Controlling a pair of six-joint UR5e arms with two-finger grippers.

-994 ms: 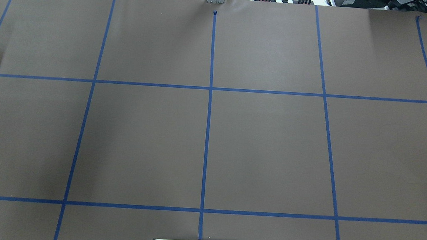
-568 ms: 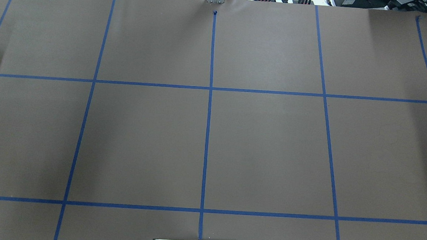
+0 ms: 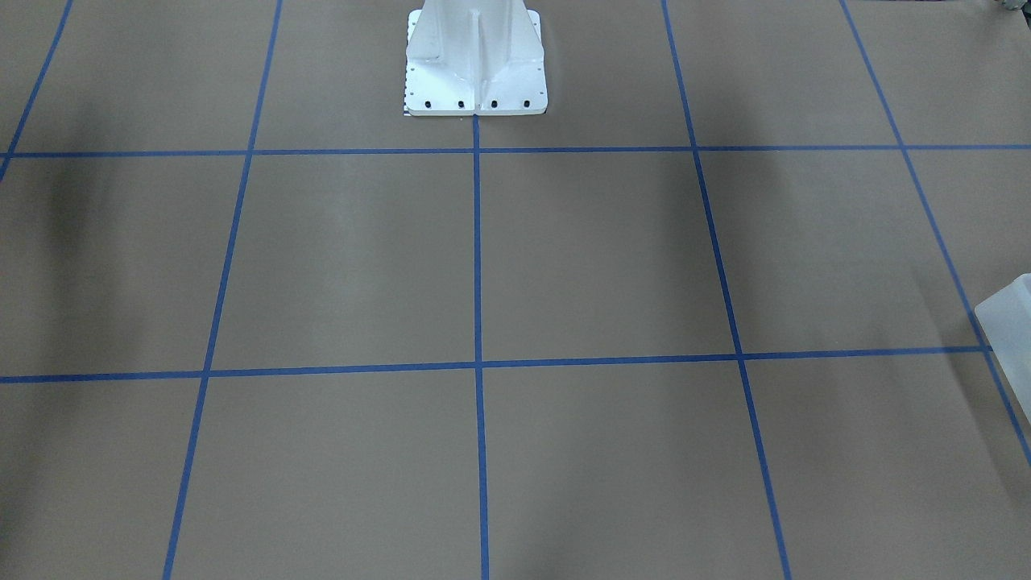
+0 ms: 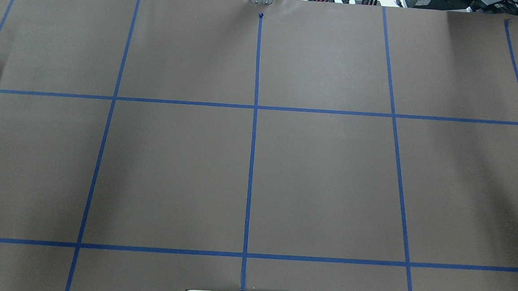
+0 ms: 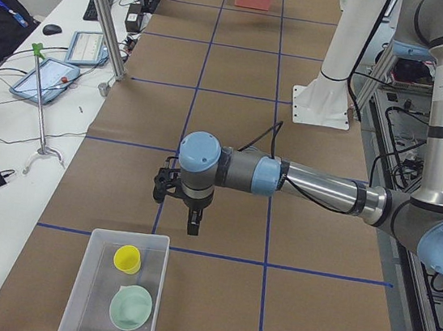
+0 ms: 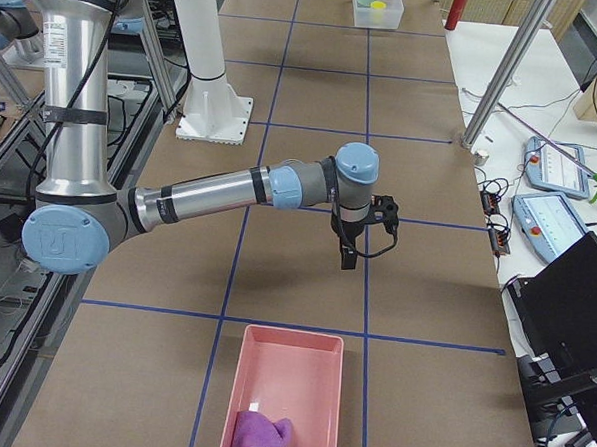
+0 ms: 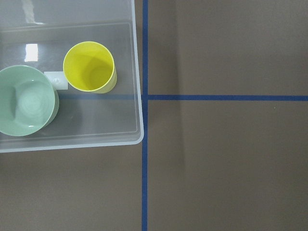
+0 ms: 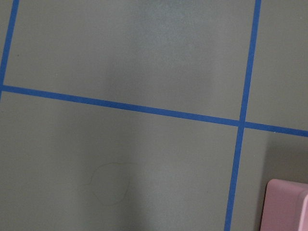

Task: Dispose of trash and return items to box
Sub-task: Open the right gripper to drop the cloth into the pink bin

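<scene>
The yellow cup (image 7: 90, 66) and the mint-green bowl (image 7: 26, 101) stand upright side by side inside the frosted box (image 7: 72, 144). They also show in the exterior left view: the cup (image 5: 127, 259), the bowl (image 5: 131, 309) and the box (image 5: 100, 284). My left gripper (image 5: 194, 224) hangs over bare table just beyond the box; I cannot tell if it is open or shut. My right gripper (image 6: 347, 258) hangs over bare table short of the pink tray (image 6: 291, 373); I cannot tell its state. Neither wrist view shows fingers.
The pink tray holds a crumpled purple cloth (image 6: 262, 437); its corner shows in the right wrist view (image 8: 286, 204). The white robot base (image 3: 475, 64) stands at mid-table. The box's corner shows at the front-facing view's right edge (image 3: 1007, 322). Tablets and cables lie beyond the table's far side.
</scene>
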